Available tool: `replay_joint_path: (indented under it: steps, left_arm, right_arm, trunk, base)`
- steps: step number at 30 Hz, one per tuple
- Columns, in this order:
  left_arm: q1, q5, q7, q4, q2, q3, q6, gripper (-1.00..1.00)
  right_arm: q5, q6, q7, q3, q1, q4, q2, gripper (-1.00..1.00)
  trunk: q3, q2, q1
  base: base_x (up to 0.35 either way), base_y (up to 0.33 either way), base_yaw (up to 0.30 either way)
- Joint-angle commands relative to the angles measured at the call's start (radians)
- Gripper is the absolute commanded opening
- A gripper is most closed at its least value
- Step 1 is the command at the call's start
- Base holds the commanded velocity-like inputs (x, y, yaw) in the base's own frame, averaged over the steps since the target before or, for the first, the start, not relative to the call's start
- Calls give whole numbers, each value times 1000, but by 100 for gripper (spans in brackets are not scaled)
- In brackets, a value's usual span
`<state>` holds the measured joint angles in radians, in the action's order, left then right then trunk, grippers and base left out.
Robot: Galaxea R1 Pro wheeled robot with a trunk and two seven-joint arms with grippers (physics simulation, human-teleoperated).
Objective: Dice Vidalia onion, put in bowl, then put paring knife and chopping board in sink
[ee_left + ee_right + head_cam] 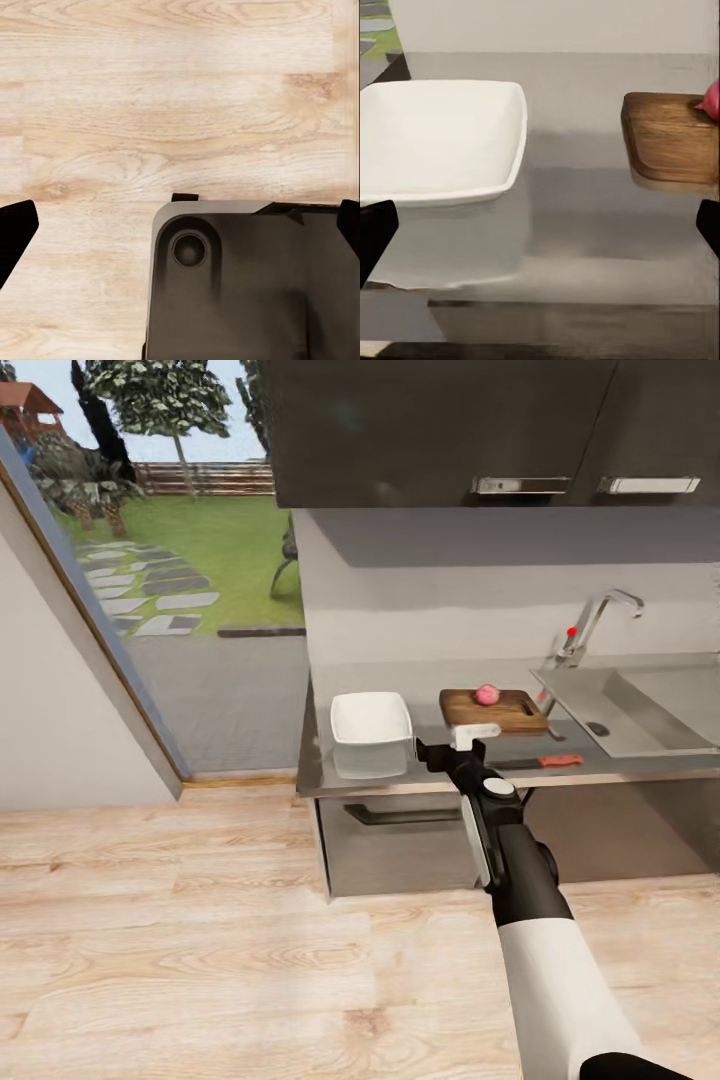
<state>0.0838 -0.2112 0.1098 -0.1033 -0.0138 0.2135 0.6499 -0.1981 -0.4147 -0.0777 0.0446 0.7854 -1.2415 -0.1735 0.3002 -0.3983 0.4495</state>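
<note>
right gripper (452, 744) spread, empty, at tabletop (430, 775) edge | Vidalia onion (487, 694) on chopping board (492, 710) | bowl (370, 722) at board's 9 o'clock | paring knife (560, 760) at 4 o'clock | left gripper (180, 225) spread over floor (150, 105)

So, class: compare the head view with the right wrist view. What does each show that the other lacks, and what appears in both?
Head view alone: the grey steel sink, the chrome tap, the red-handled paring knife, the garden outside.
Right wrist view alone: dark fingertips of the right pincer at the frame's edges.
Both: the white squarish bowl, the brown wooden chopping board carrying the pinkish onion, and the grey countertop.
</note>
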Motion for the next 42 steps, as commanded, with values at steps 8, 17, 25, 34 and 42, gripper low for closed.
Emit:
replay_joint_path:
  steps: [8,17,25,34,42]
  left_arm:
    - [1,-5,7,1,0,9,4,100]
    - [1,-5,8,1,0,9,4,100]
    - [1,-5,10,-1,0,9,4,100]
    - [1,-5,10,-1,0,9,4,100]
    - [1,-5,10,-1,1,9,6,100]
  right_arm:
    - [-11,-20,-8,0,0,-3,-1,100]
    - [-11,-22,-8,-2,0,-4,-1,100]
    - [-11,-25,-8,-59,0,-4,-1,100]
    - [-9,-57,-8,-80,0,-3,-1,100]
    - [-10,-61,-8,-82,0,-3,-1,100]
  trunk:
    - [2,-2,1]
    - [2,-2,1]
    - [2,-2,1]
    - [2,-2,1]
    - [2,-2,1]
  base:
    - [0,-305,0]
    - [0,-281,0]
    - [0,-296,0]
    - [0,-282,0]
    - [0,-75,42]
